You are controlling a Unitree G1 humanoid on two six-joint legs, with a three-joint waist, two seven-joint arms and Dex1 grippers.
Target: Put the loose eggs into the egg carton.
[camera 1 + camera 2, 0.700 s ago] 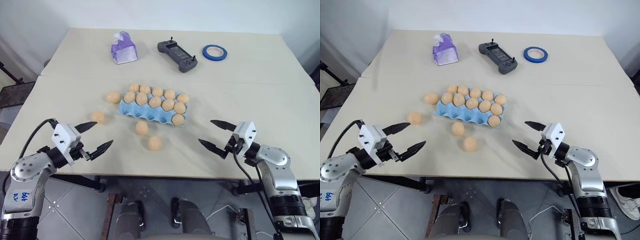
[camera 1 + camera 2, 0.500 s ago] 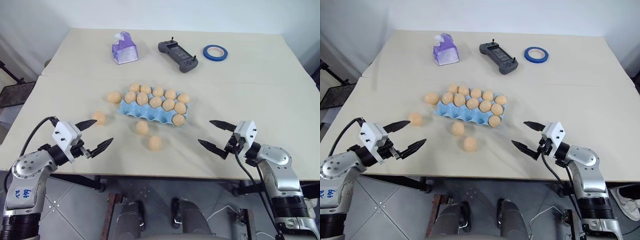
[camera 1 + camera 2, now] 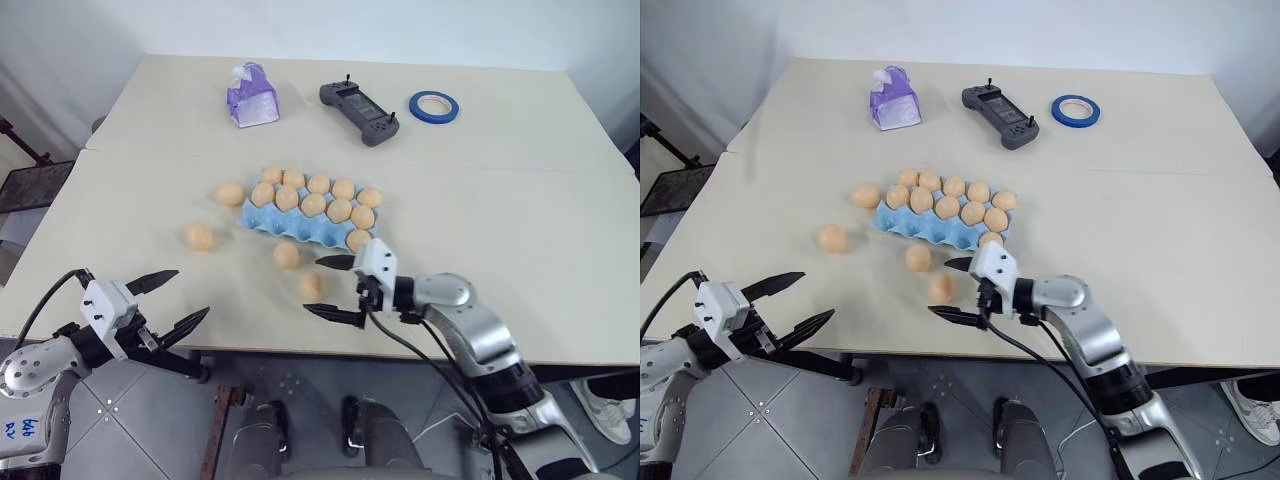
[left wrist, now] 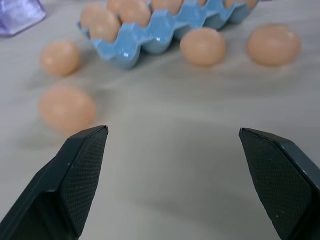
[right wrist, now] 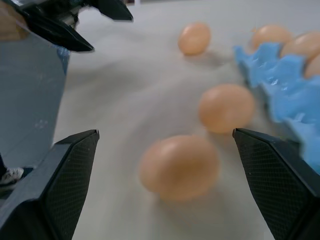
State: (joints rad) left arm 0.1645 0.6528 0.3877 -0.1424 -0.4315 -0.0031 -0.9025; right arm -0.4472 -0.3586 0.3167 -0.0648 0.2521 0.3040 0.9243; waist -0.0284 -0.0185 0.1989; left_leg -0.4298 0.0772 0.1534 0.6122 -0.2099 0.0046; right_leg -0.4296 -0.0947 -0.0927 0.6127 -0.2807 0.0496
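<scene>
Right gripper, black fingers spread wide, straddles nearest pale orange-tan loose egg; left gripper, also spread, well apart.

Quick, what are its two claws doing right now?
Left gripper: jaws open, holding nothing.
Right gripper: jaws open, holding nothing.

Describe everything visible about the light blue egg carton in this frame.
The light blue plastic egg carton is a flat, lidless rectangular tray of rows of cups, lying slightly skewed near the middle of the beige table. Pale orange-tan eggs fill its far two rows, and one more sits in the near row's right-end cup; the other near cups look empty. Four loose eggs lie on the table close to its left end and near edge. Neither gripper touches it; the open right gripper hovers just in front of it.
</scene>
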